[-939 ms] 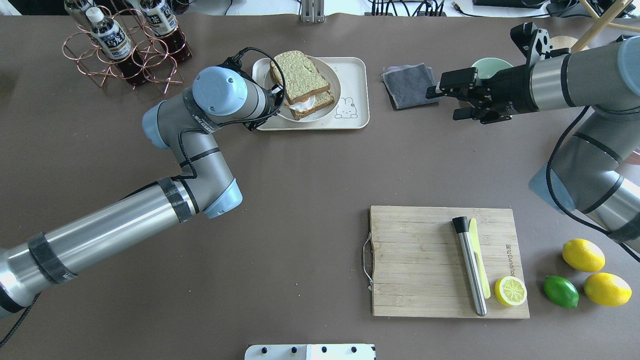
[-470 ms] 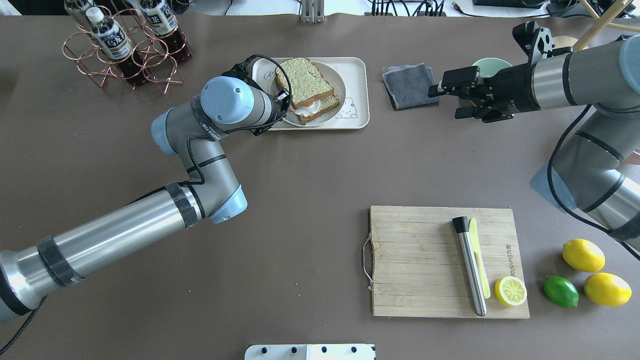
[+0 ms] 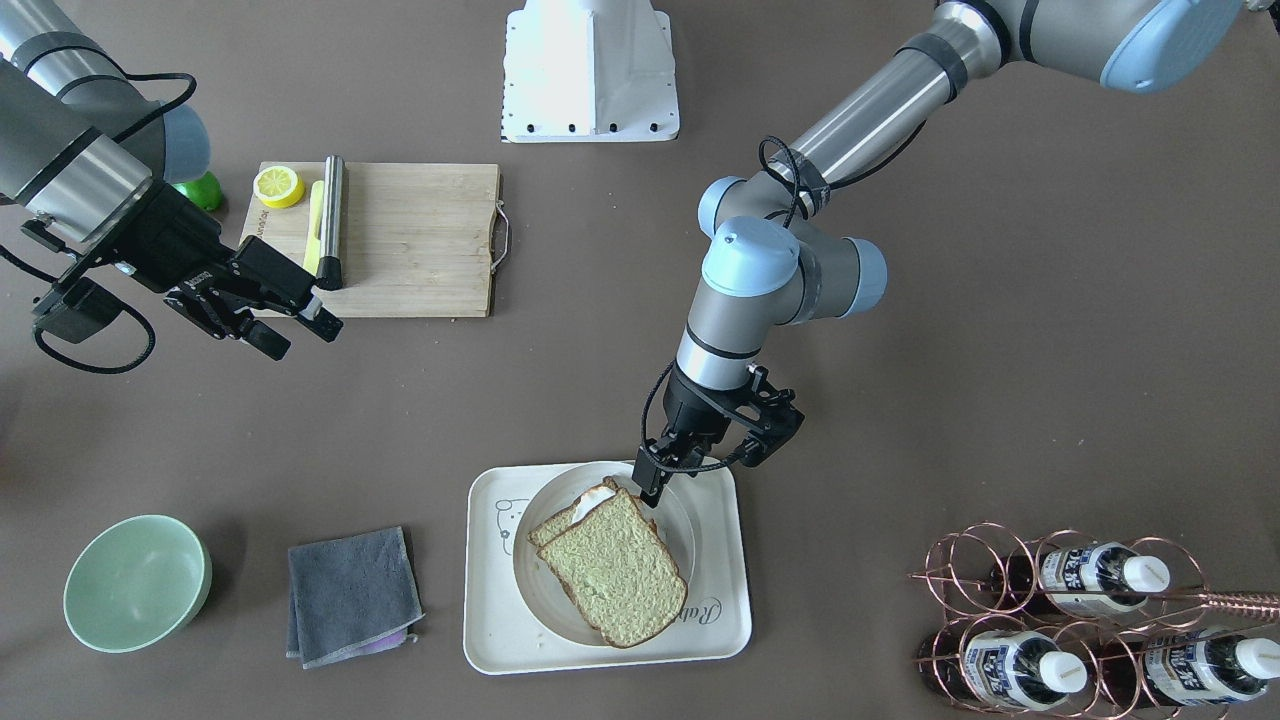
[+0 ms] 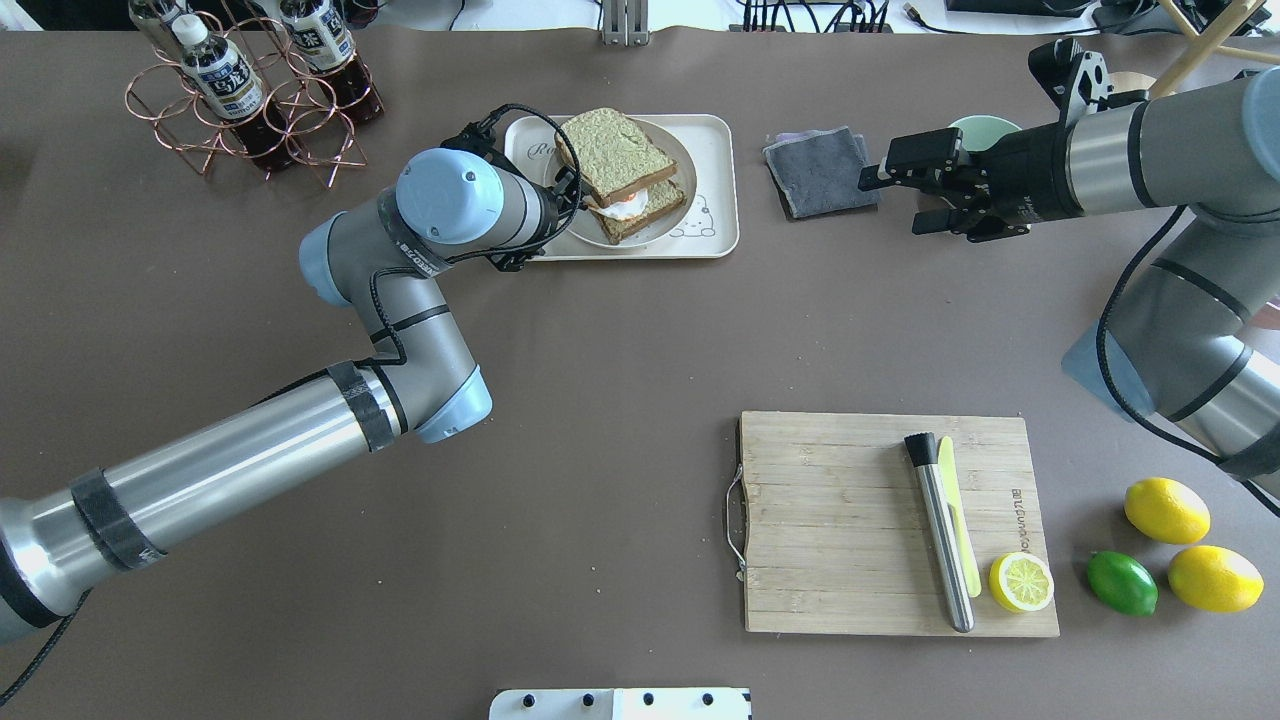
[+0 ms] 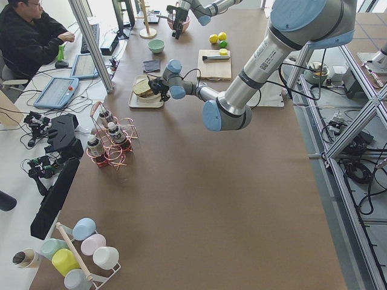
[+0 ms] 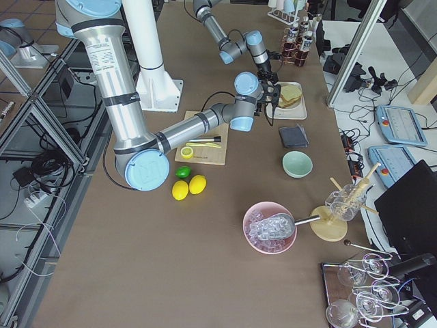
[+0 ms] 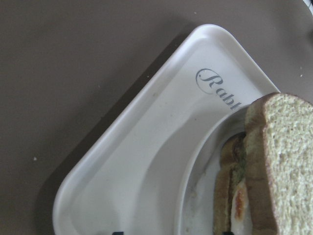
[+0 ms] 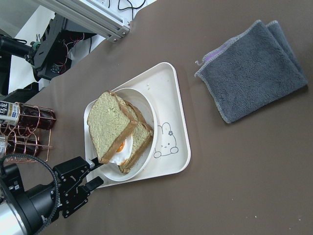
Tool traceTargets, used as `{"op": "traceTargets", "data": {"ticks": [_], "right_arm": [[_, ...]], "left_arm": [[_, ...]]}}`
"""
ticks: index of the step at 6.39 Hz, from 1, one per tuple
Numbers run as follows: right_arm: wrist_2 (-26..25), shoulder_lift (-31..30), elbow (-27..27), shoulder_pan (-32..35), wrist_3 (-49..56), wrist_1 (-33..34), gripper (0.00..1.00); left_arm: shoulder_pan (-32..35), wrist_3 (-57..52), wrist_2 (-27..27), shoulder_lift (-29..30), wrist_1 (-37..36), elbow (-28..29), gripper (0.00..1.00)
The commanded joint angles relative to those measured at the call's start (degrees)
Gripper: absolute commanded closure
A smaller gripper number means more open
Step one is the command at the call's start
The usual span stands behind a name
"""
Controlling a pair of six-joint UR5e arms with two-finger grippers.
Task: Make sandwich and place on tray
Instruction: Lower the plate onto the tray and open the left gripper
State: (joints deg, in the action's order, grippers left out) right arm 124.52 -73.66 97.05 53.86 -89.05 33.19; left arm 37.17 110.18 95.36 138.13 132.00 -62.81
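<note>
1. While the sandwich (image 4: 618,165) lies on the plate (image 4: 676,146) in the tray (image 4: 716,140), its top slice runs diagonally.
2. My left gripper (image 3: 660,482), spread, tilts down at the plate's rim; my right gripper (image 3: 305,338) hovers spread.

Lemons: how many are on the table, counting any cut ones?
3. One whole lemon and a second lemon lie on the table by the lime; a half lemon sits on the cutting board.
</note>
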Motion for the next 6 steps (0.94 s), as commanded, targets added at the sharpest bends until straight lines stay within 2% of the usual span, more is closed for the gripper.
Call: {"op": "traceTargets", "data": {"ticks": [1,2,3,5,6], "right_arm": [[0.5,0.0,0.2,0.4,-0.1,0.0,0.00],[0.5,-0.1,0.4,0.5,-0.2,0.0,0.00],[0.7,-0.1,0.5,0.6,-0.2,0.1,0.00],[4.3,-0.2,0.7,3.0,-0.1,0.2,0.00],[5.9,-0.2,0.9,4.1,-0.1,0.1,0.00]], "left_arm": [[0.4,-0.7,0.5,-2.4,0.0,-4.8,0.04],[0.4,-1.5,2.6,-5.6,-0.2,-10.9,0.04],[0.9,-1.5,6.4,-7.1,-0.6,-13.8,0.04],[1.1,-1.5,6.9,-10.2,-2.3,-19.5,0.03],[1.0,-1.5,6.9,-11.6,-7.7,-26.3,0.03]]}}
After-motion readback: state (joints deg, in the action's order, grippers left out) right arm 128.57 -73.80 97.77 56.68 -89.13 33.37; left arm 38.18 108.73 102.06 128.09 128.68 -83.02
